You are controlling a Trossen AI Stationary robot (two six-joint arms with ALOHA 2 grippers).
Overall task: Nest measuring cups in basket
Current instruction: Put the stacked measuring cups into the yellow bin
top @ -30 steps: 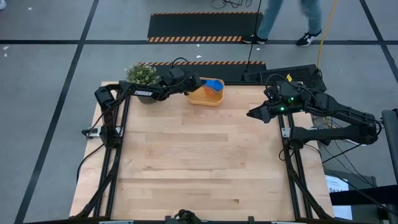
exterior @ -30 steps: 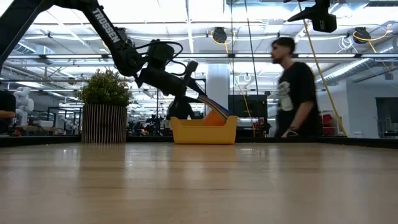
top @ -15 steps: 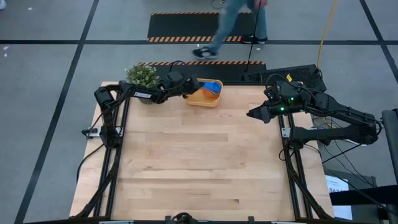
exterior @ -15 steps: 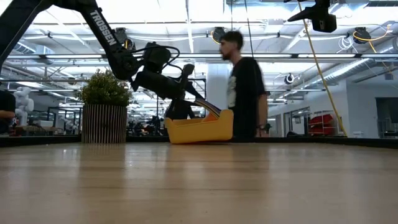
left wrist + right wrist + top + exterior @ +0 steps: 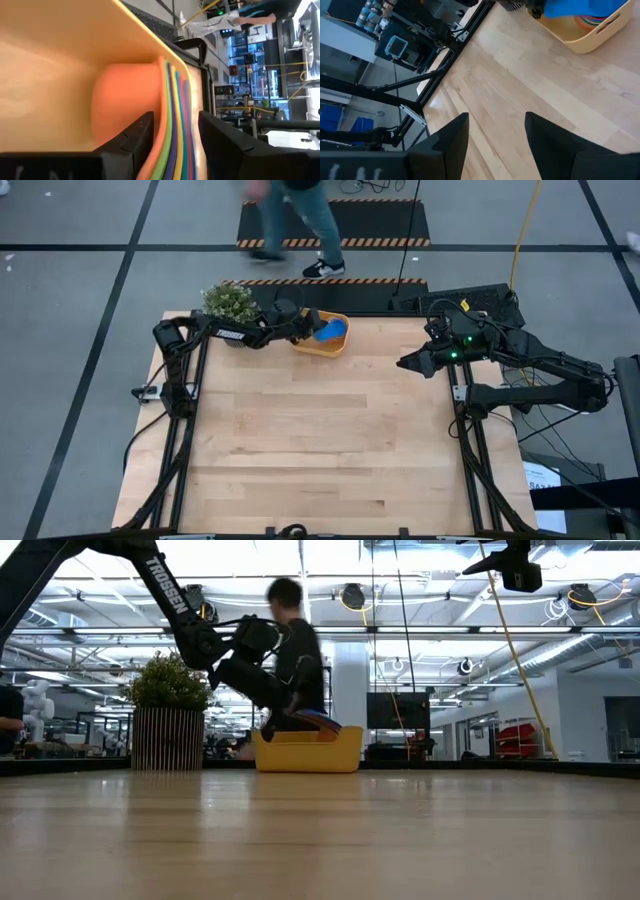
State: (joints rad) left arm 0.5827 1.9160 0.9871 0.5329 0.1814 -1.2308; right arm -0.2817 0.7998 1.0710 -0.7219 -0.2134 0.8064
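The left gripper [image 5: 310,328], fingers spread astride the nested cups' [image 5: 172,125] rims, reaches into the basket [image 5: 322,347] at the desk's [image 5: 320,440] far edge, while the right gripper [image 5: 403,364] hovers apart, spread and empty.

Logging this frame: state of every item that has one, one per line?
Left claw: inside the basket, fingers astride the stacked cup handles, grip unclear.
Right claw: open, empty, parked above the table's right side.
Measuring cups: nested stack in the basket.
Basket: flat on the table, beside the plant.
Plant: upright.
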